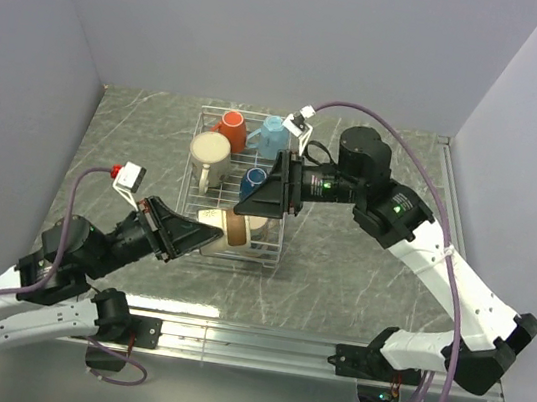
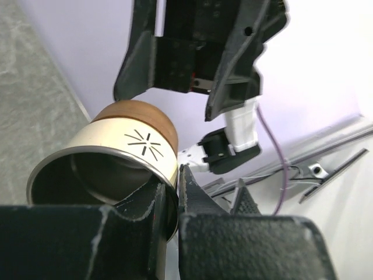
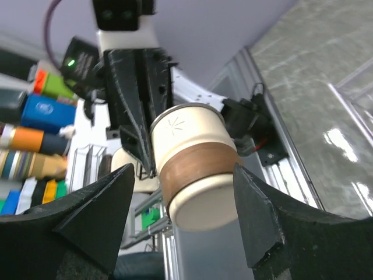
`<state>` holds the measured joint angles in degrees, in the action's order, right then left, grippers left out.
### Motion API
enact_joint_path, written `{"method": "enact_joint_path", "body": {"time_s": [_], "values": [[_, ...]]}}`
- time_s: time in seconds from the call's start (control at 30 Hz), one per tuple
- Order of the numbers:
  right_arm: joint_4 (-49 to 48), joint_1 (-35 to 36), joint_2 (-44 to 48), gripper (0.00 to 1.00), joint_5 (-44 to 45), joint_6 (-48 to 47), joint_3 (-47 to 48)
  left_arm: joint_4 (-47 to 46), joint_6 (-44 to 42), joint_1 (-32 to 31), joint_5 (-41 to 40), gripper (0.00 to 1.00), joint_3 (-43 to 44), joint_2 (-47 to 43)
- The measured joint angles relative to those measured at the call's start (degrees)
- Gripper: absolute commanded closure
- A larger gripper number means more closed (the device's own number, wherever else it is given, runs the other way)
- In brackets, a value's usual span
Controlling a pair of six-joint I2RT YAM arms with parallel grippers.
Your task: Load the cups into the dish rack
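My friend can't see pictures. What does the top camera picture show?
The left gripper holds a cream-and-brown cup at the near end of the dish rack, facing the open right gripper. Inside sit the orange cup, light blue cup, beige cup and dark blue cup.

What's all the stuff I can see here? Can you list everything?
dish rack: 1, silver wire, middle of the table
orange mug: 1, rack's far end
light blue mug: 1, beside the orange one
beige mug: 1, rack's left side
dark blue mug: 1, partly hidden
cream-and-brown cup: 1, held over rack's near end
table: 1, grey marbled
left gripper: black, pinching that cup's rim
right gripper: black, open by it
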<state>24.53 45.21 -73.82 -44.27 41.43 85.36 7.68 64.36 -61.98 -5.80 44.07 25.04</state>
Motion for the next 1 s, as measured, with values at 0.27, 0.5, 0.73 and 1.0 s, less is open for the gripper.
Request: {"method": "enact_joint_path", "body": {"time_s": [0.27, 0.5, 0.73, 1.0], "values": [[-10.14, -0.48, 4.57, 0.16, -6.19, 5.27, -7.39, -4.04, -2.08, -0.48, 2.16, 1.00, 1.42, 0.42], [-9.51, -0.07, 5.29, 0.15, -7.23, 6.58, -9.38, -6.12, -5.55, -0.35, 2.14, 1.00, 4.07, 2.38], [-14.01, 0.02, 6.21, 0.15, -7.43, 10.82, -12.57, -6.38, -8.13, -0.31, 2.32, 1.00, 5.18, 3.89], [-26.80, 0.13, 6.86, 0.16, -6.36, 20.94, -17.00, -10.36, -8.28, -0.22, 2.86, 1.00, 5.18, 6.73]]}}
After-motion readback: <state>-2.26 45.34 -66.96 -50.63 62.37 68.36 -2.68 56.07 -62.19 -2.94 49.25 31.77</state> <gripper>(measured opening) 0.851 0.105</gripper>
